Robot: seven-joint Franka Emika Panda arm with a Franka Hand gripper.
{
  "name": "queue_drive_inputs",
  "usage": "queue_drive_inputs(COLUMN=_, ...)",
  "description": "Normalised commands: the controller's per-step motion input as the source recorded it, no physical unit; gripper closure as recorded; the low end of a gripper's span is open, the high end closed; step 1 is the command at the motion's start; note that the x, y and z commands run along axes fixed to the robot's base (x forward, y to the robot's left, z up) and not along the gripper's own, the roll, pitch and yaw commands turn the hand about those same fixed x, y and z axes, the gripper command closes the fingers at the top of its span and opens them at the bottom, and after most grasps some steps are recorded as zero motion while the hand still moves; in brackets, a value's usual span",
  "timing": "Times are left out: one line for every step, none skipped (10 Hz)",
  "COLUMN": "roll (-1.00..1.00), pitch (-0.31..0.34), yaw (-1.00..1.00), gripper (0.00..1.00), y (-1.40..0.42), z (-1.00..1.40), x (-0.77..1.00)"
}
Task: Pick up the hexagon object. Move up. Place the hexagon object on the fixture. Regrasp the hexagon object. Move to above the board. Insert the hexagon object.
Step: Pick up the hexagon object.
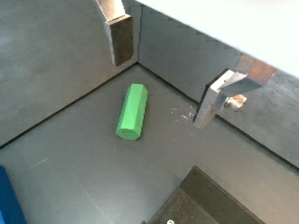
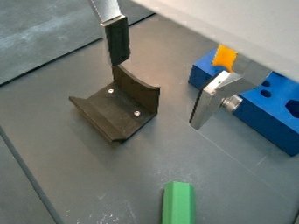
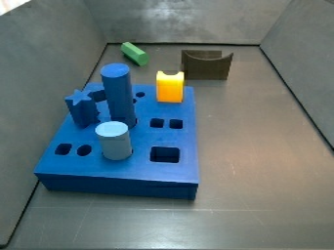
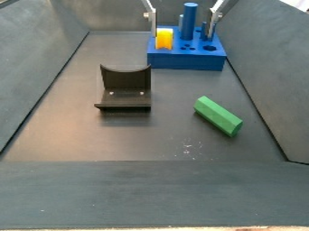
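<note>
apparently open gripper (image 1: 163, 79) above hexagon object (image 1: 132, 111).

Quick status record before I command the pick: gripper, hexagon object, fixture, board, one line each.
gripper: open, empty, above the floor, fingers apart
hexagon object: lying flat on the floor, ungrasped, below the gripper
fixture: on the floor, notch empty, apart from the hexagon object
board: holds blue pegs and a yellow-orange block
task stage: pick not yet done
</note>
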Motion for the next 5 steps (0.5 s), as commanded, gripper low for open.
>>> queue_drive_inputs(roll=0.02, pitch=-0.26, yaw=0.58, gripper=0.0, y=0.2, z=-0.7, x=-0.3)
queue_drive_inputs(roll=0.12, pitch=-0.11, yaw=0.65, gripper=0.0, y=0.13, z=-0.99, x=-0.53)
queue_drive_inputs(roll=0.09, pitch=-0.104, yaw=0.75, gripper=0.0, y=0.03, z=-1.0, x=-0.46)
queue_drive_inputs(roll=0.08, pitch=-0.091, yaw=0.75, gripper=0.0, y=0.02, z=-1.0, x=-0.47)
queue_drive_inputs(roll=0.08, pitch=-0.079, yaw=0.73, gripper=0.0, y=0.01, z=-1.0, x=-0.48)
